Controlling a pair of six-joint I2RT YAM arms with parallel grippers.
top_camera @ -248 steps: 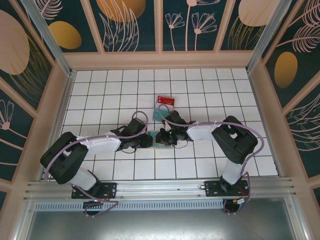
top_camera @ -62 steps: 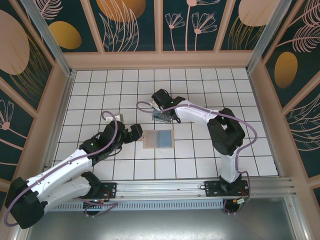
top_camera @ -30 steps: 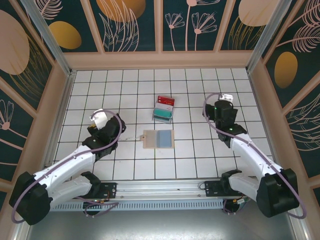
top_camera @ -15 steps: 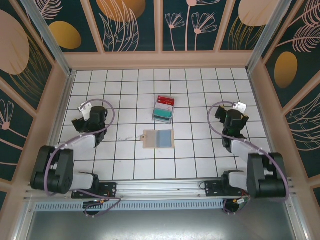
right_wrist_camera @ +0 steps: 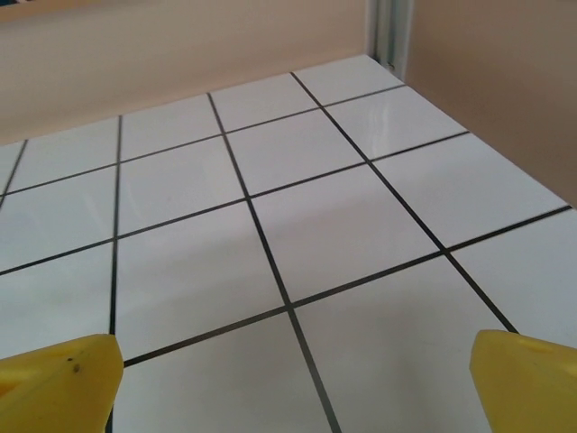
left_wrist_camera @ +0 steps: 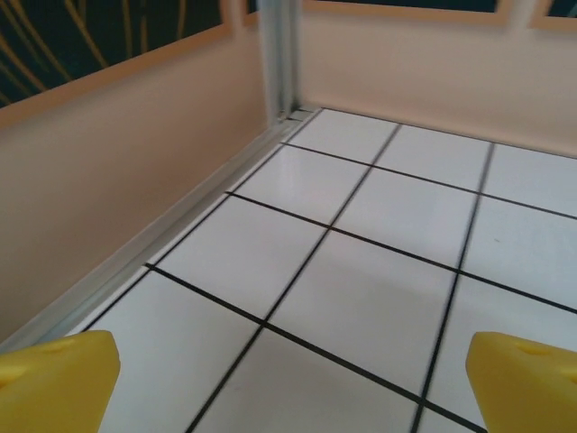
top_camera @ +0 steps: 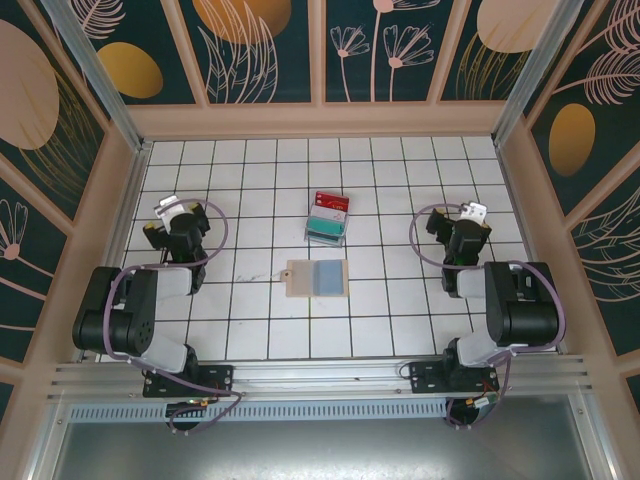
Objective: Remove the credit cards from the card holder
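Lying open and flat at the middle of the bench, the card holder shows tan edges and grey-blue panels. Just beyond it the credit cards sit in a loose pile, the red one's pale marks too small to read. Left end effector and right end effector hang well apart at either side, yellow fingertips spread wide, holding nothing. White tiles, peach walls, teal floral panels.

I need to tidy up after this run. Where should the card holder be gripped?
The card holder lies open and flat on the tiles, so only a rim offers a pinch. Likely take its tan left edge, from above and the left; the credit cards lie beyond its far edge.
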